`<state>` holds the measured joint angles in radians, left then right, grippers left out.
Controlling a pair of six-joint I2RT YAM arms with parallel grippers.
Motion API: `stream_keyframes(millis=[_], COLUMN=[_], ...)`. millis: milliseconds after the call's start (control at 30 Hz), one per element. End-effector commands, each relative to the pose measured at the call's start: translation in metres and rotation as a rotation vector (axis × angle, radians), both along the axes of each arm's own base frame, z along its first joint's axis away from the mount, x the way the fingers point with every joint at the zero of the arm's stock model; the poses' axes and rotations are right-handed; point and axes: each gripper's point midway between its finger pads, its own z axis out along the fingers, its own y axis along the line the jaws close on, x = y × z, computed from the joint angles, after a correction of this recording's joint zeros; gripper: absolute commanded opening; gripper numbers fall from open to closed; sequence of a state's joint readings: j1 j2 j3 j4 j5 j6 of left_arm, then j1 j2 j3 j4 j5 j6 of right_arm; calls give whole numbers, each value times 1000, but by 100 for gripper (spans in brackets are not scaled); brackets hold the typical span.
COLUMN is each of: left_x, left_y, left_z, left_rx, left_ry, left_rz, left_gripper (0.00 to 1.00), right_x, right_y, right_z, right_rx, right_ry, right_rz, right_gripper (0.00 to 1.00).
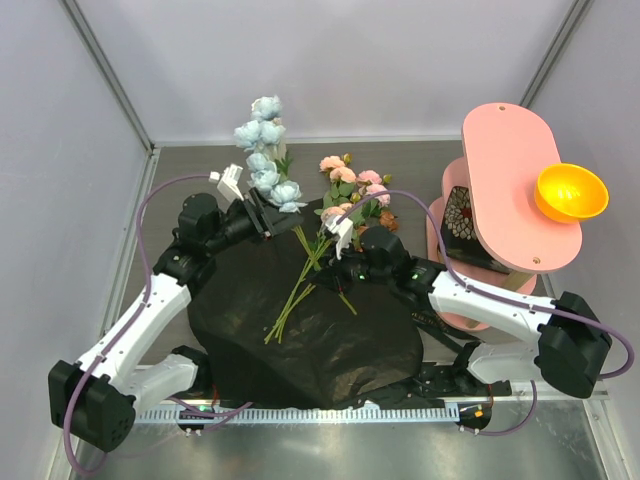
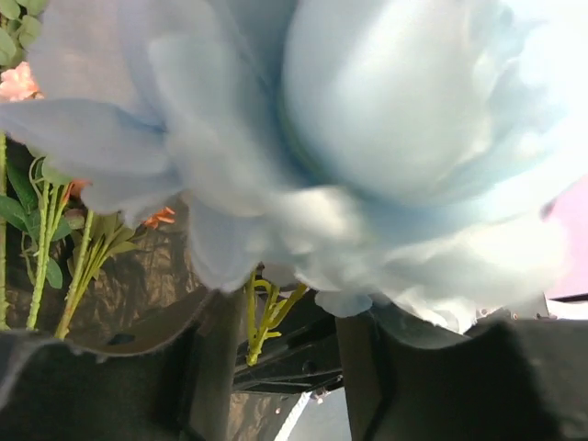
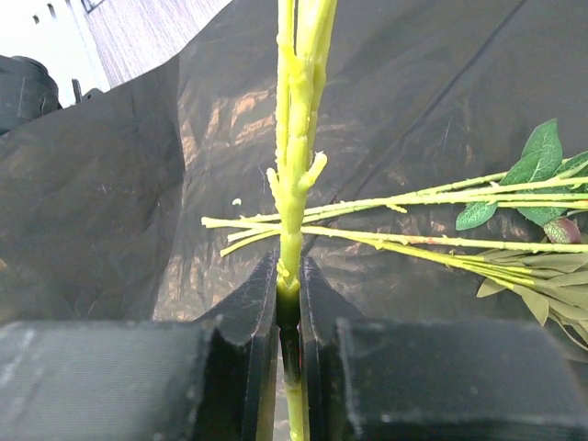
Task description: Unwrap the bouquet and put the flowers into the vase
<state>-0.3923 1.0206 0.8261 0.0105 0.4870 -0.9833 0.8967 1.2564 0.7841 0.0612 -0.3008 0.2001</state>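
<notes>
Nearest: black paper [image 1: 300, 350] spread flat, loose green stems [image 1: 295, 295] fanned across it. Just beyond, right gripper [image 3: 288, 296] clamped tight on one yellow-green stem [image 3: 296, 138], held straight out between the fingers. Farther left, left gripper [image 2: 285, 367] with jaws parted, gripping nothing; pale-blue flowers [image 2: 367, 138] just above, contact unclear.

I checked all three views and found nothing I could read. No lettering, label, brand mark or number showed on the black wrapping paper [image 1: 235, 320], the pink stand [image 1: 510, 170] or the orange bowl [image 1: 572, 192], and the close wrist views carried no print either.
</notes>
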Motion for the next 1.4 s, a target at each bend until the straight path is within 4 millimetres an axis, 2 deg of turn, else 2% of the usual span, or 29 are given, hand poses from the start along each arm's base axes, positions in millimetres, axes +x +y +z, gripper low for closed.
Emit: stream_keyframes(millis=[0,33,100,133,167,200,233,267,300,333,367,400,433,467,500,533,567,633,667,767,867,967,1033,1067,1133,1167,1233,1367], left_x=[-6,-5,1,6,14,21,33,43,53,63,76,89,97,107,116,130,135,156,158,180,199,215,223,224,235,236,243,252], left_y=[-5,-5,-4,-2,1,6,19,29,40,52,69,83,89,103,115,118,124,137,141,151,154,159,162,164,164,165,164,160], left_z=[37,38,42,38,31,39,31,33,46,51,73,80,95,123,138,140,166,181,205,231,247,254,257,265,262,269,270,270], left_rx=[-7,0,28,59,112,143,212,261,309,338,351,375,366,362,380,399,389,427,418,477,518,547,545,534,539,529,522,510], left_ry=[-143,-152,-184,-169,-178,-201,-174,-191,-238,-248,-290,-312,-353,-399,-445,-447,-497,-546,-595,-655,-698,-712,-730,-750,-746,-757,-760,-768], left_rz=[-70,-69,-64,-40,-23,19,103,166,225,292,399,452,488,577,629,659,701,781,814,877,896,935,954,970,972,980,984,978], left_gripper=[43,33,20,4,0,0,0,0,0,0,0,0,0,0,0,0,0,0,0,0,0,0,0,0,0,0,0,0], right_x=[-5,-4,-3,3,7,10,27,33,38,48,50,47,49,43,37,32,25,13,10,0,-6,-8,-6,-5,-3,-3,-2,0], right_y=[5,5,3,1,-2,-7,-17,-26,-40,-56,-70,-82,-95,-105,-112,-116,-117,-127,-131,-142,-146,-149,-152,-154,-155,-155,-153,-151], right_z=[21,23,23,24,25,24,24,28,26,26,36,31,34,49,44,46,45,46,47,44,46,50,55,55,59,60,60,53], right_rx=[32,31,22,14,7,-11,-44,-54,-98,-132,-125,-151,-153,-108,-110,-84,-66,-19,-6,2,3,-11,-21,-30,-31,-35,-37,-50], right_ry=[-60,-63,-65,-71,-74,-49,-65,-65,-51,-66,-82,-64,-78,-90,-76,-64,-50,-24,-18,10,15,-5,-23,-28,-41,-43,-47,-44], right_rz=[64,66,52,17,-10,-57,-173,-236,-320,-420,-479,-520,-578,-598,-603,-605,-591,-599,-605,-619,-607,-596,-606,-611,-614,-614,-611,-608], right_gripper=[1,1,1,2,12,51,62,70,78,80,85,87,88,89,89,88,88,87,87,86,86,86,86,85,85,86,86,85])
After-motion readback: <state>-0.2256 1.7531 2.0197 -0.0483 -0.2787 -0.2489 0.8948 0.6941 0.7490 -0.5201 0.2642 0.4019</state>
